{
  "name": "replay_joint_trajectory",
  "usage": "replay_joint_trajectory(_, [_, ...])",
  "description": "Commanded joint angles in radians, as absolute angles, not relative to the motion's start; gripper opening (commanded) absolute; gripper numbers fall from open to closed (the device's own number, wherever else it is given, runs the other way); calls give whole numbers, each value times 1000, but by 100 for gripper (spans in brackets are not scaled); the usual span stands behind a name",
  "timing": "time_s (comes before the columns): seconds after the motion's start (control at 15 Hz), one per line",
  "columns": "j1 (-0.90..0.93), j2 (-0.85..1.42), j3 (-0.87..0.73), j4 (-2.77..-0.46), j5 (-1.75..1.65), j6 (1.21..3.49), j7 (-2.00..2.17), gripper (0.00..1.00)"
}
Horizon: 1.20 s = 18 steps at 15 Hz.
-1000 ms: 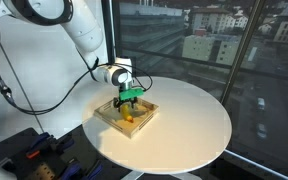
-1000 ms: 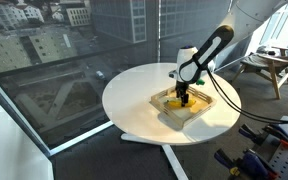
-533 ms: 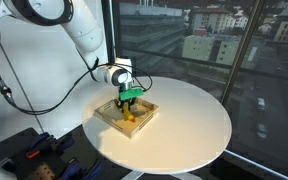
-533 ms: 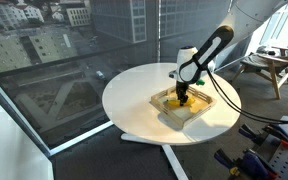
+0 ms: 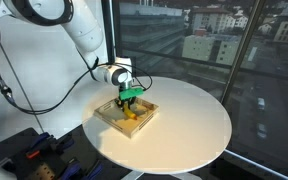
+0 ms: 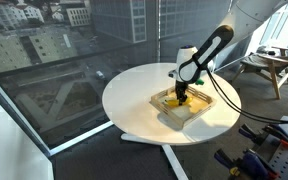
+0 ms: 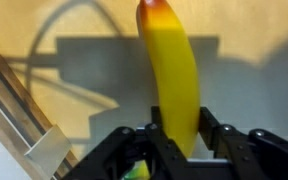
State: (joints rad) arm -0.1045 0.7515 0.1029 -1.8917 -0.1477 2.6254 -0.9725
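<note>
A long yellow piece with an orange-red tip, the banana (image 7: 172,75), lies on the floor of a shallow wooden tray (image 7: 44,100). My gripper (image 7: 182,138) comes in from the bottom of the wrist view, its black fingers (image 7: 216,135) pressed against both sides of the banana's near end. In both exterior views the gripper (image 5: 129,103) (image 6: 182,97) reaches straight down into the wooden tray (image 5: 110,119) (image 6: 197,114), with a small yellow patch of the banana (image 5: 128,116) under it. Whether the banana is lifted off the tray floor I cannot tell.
The tray stands on a round white table (image 5: 189,115) (image 6: 134,95) beside large windows. The tray's raised wooden wall (image 7: 19,105) runs along the left of the wrist view. A wooden chair (image 6: 269,68) stands behind the table; tools lie on the floor (image 5: 39,160).
The arm has held its place over the tray in both exterior views. The fingers have closed on the banana, and it has turned slightly.
</note>
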Motion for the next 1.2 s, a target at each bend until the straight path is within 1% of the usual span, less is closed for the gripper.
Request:
replay_joint_trajectory(0.0, [-125, 725, 125, -1903, -152, 2649, -981, 16])
replay_joint_trajectory(0.07, [-126, 723, 127, -1903, -152, 2652, -981, 16])
replay_joint_trajectory(0.2, [-124, 719, 129, -1901, -153, 2646, -981, 22])
replay_joint_trajectory(0.27, [-122, 715, 128, -1902, -154, 2642, -978, 17])
replay_joint_trajectory(0.33, [-121, 709, 127, -1904, -154, 2635, -977, 19])
replay_joint_trajectory(0.47, [-121, 698, 128, -1908, -154, 2632, -977, 16])
replay_joint_trajectory(1.13, [-111, 642, 120, -1919, -156, 2604, -968, 16])
